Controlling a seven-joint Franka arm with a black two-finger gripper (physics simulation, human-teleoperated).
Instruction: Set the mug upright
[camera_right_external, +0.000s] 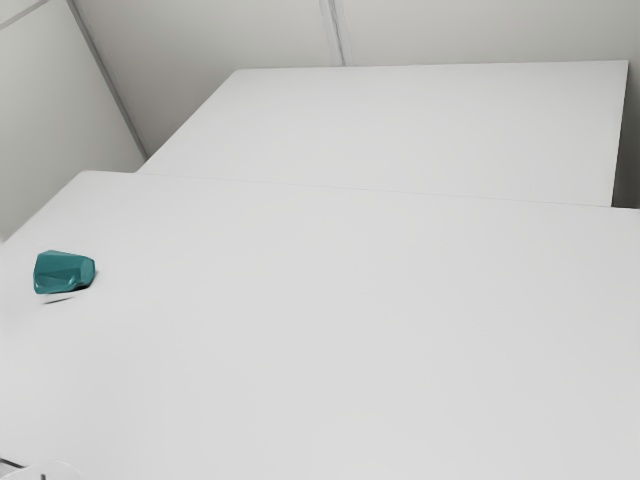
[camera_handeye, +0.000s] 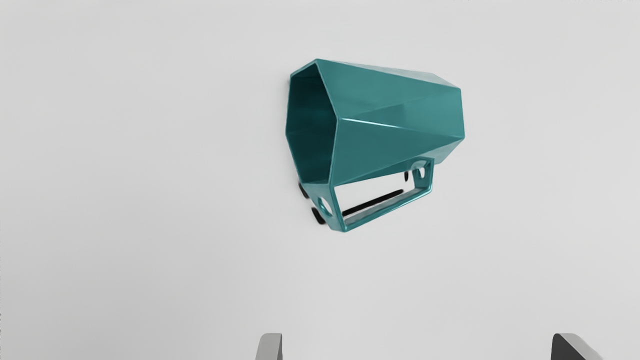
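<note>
And here's the mug (camera_handeye: 395, 112), teal and faceted, lying on its side on the pale counter (camera_right_external: 300, 330), nowhere near upright! In the exterior view it sits well over to the left, all alone on this stretch of white, its broad end toward that view's left and its narrower base toward the right. Up to the wrist view, and what a look we get: the open mouth (camera_handeye: 310, 130) is dark inside, the body tapers away to the base, and the handle (camera_handeye: 387, 207), a squared loop, juts out on the side facing the tool (camera_handeye: 422, 346). Black shadow marks lie by the handle and the rim.

Now the tool: it's released, fingers (camera_handeye: 270, 347) wide apart, nothing between them, and the mug is ahead of the tips, untouched! Beyond the counter, the exterior view offers a second white top (camera_right_external: 430, 130) and pale walls (camera_right_external: 220, 40). Down in its near left corner, there's a sliver of something pale (camera_right_external: 45, 473) with dark marks, too little to name.
</note>
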